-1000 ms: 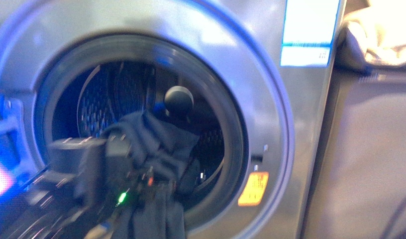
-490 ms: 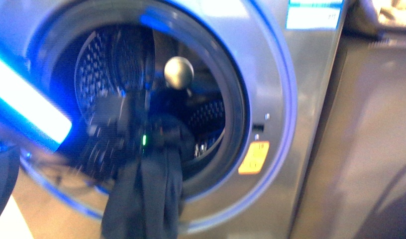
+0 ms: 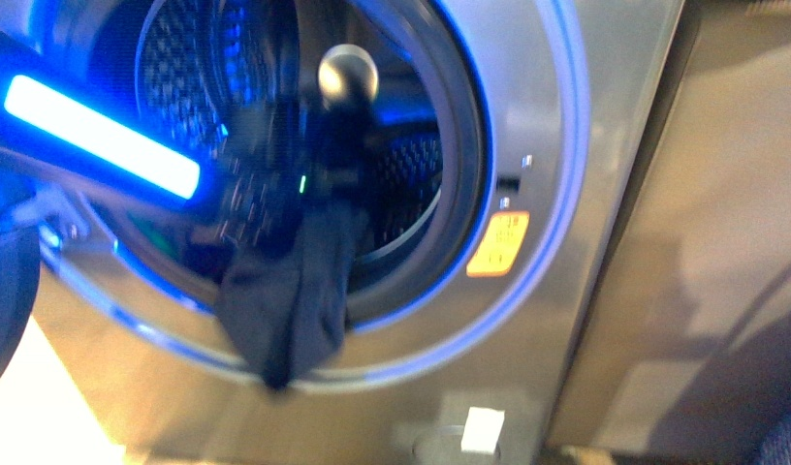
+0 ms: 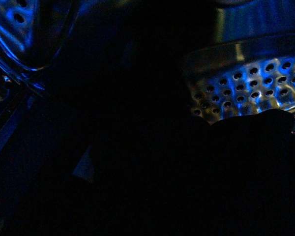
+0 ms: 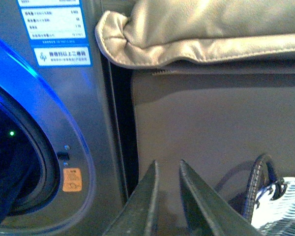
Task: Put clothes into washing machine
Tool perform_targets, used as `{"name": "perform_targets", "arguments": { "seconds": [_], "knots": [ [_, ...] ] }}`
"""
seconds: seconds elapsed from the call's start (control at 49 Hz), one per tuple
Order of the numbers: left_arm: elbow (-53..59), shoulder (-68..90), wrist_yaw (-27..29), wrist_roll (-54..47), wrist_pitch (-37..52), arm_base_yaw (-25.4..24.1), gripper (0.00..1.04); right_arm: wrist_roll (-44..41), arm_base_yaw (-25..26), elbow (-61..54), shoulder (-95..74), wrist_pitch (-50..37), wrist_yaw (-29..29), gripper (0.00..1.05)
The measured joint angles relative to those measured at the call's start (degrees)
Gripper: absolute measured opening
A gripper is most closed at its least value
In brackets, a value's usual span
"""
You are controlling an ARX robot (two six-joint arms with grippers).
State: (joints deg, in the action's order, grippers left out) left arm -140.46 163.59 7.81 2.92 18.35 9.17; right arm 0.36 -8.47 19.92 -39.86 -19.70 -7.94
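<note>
The clothes [image 3: 290,291] hang over the lower lip of the washing machine [image 3: 576,116] mouth, centre-left of the frame. Their long axis is vertical, the top end inside by the blurred left end effector [image 3: 275,179]. I cannot tell its grip, and its wrist view is dark. The right end effector [image 5: 168,169] — narrow, empty — is well apart from the mouth, so the left is nearer.

Front view: body camera close before the washing machine [image 3: 615,107], facing its round mouth, aimed low; left wrist view: inside the drum [image 4: 246,83], very near the perforated steel, mostly dark; right wrist view: outside, facing the cabinet [image 5: 211,128] and the machine's front edge; shared by front and right wrist views: orange sticker [image 3: 498,244], porthole ring [image 3: 566,194], cabinet face.
</note>
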Motion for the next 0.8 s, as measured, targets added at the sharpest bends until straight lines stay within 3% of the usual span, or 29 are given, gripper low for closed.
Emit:
{"name": "perform_targets", "arguments": {
  "seconds": [0.082, 0.224, 0.306, 0.633, 0.796],
  "knots": [
    [-9.14, 4.42, 0.13, -0.42, -5.09, 0.02, 0.11, -0.17, 1.16, -2.91, 2.10, -0.72, 0.92, 0.01],
    [-16.94, 9.29, 1.20, -1.44, -8.83, 0.02, 0.11, -0.22, 3.15, -7.32, 5.90, -1.31, 2.80, 0.02],
    [-19.93, 11.04, 2.01, -1.55, -9.40, -0.09, 0.11, -0.24, 6.71, -9.27, 7.85, -1.29, 7.52, 0.02],
    [-24.57, 11.93, 4.33, -1.88, -9.70, -0.55, 0.11, -0.22, 8.35, -13.94, 14.05, 0.02, 7.87, 0.02],
    [-24.85, 11.93, 3.65, -2.10, -11.61, -0.79, 0.46, -0.22, 8.35, -15.63, 17.57, 1.77, 7.87, 0.02]
  ]
}}
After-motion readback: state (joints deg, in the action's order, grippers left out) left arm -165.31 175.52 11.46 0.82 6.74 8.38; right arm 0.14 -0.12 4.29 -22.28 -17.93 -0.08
